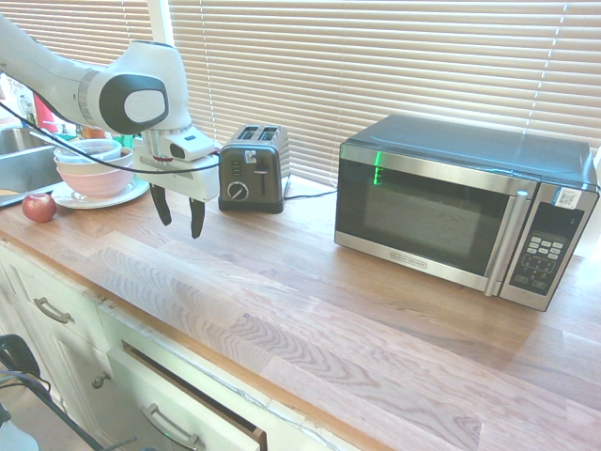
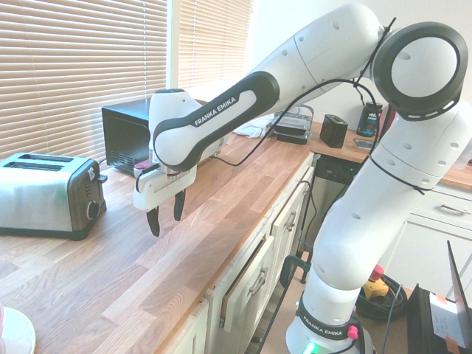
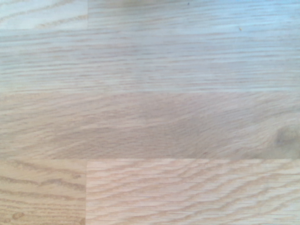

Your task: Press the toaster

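Observation:
The toaster (image 1: 253, 168) is a small steel box with two slots, a black front panel, a round dial and a lever, standing on the wooden counter (image 1: 310, 291) near the window blinds. The second exterior view shows the toaster (image 2: 48, 195) at the left. My gripper (image 1: 179, 212) hangs open above the counter, a short way in front of and to the left of the toaster, touching nothing. From the other side the gripper (image 2: 166, 212) points down, with nothing between its fingers. The wrist view shows only bare counter wood (image 3: 150, 112).
A large steel-and-black microwave (image 1: 465, 209) stands right of the toaster. Stacked bowls on a plate (image 1: 94, 169), a red apple (image 1: 38, 207) and a sink (image 1: 21, 160) lie to the left. A drawer (image 1: 188, 399) below the counter edge stands slightly ajar.

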Available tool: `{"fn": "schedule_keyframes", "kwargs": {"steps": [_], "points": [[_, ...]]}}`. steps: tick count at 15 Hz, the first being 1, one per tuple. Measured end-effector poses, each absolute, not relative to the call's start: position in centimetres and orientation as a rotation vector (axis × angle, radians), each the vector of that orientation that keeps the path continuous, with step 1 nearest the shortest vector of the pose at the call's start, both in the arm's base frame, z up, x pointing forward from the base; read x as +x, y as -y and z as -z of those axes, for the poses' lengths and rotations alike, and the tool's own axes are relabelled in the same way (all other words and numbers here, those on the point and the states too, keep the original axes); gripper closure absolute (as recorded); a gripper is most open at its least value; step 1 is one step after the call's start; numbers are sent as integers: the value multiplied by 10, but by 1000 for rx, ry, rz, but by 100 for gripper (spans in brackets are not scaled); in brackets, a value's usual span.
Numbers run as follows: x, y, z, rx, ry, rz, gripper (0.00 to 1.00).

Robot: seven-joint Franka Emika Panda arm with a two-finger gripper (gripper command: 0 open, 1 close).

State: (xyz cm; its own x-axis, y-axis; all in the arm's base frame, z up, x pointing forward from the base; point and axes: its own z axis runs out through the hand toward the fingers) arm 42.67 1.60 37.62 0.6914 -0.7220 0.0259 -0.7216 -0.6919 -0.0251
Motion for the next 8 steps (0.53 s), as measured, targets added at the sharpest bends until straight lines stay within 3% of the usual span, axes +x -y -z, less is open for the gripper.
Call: {"fn": "schedule_keyframes", "kwargs": {"steps": [8], "points": [[432, -9, -374, -2846, -1199, 172, 0]]}}
